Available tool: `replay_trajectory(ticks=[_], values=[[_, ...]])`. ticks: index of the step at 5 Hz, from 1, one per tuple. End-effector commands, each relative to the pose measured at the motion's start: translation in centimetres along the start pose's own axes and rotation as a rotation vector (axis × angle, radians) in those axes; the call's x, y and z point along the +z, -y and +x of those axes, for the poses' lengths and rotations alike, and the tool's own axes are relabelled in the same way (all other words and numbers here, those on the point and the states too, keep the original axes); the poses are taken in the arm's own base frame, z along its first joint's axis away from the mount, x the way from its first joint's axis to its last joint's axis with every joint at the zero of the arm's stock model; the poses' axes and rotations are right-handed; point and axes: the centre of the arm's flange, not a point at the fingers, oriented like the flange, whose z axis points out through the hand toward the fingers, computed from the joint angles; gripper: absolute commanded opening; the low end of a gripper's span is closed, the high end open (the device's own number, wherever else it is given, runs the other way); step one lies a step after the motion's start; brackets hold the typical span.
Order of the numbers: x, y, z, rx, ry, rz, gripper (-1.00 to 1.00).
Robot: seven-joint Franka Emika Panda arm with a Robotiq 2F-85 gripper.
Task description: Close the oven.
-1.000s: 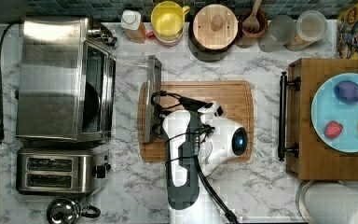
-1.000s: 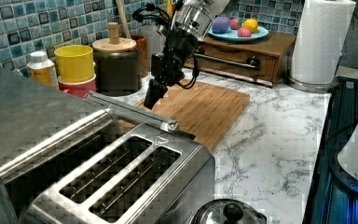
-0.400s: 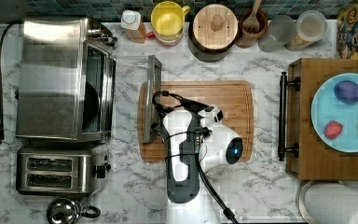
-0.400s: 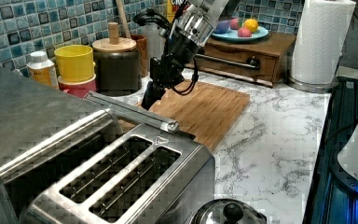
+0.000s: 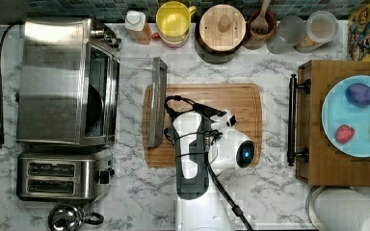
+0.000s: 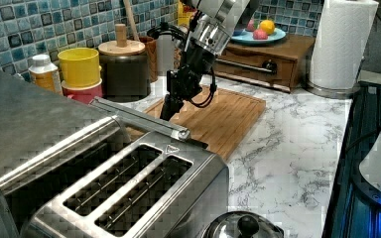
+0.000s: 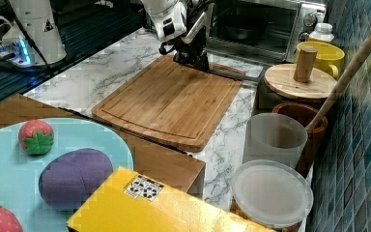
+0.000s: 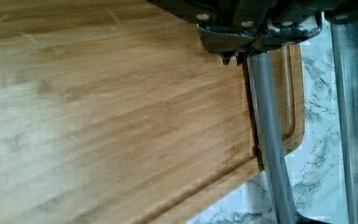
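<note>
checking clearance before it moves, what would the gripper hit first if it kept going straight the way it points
The gripper points down at the oven door's bar handle, which overhangs the cutting board. Going straight on, it would likely meet the handle first, then the board; how far apart they are is unclear.

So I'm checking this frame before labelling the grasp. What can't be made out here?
- Pincer fingers: top view, the arm's body covers them; the wrist view cuts them at the edge, so open or shut is unclear.
- Contact with the oven handle: left view, the door hides the tips.
- Oven inside: right view, dark and behind the arm.
</note>
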Motion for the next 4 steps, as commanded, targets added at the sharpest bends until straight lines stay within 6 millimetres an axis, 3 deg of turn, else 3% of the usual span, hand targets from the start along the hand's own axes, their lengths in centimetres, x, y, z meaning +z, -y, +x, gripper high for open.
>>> replay_trajectory(ticks=[1, 3, 4], values=[[-1.0, 8.6, 3.4, -0.146, -0.095, 0.133, -1.0], [-0.4, 10.5, 2.6, -0.147, -0.144, 0.15, -1.0], [0.5, 11.8, 3.2, -0.159, -0.079, 0.156, -1.0]])
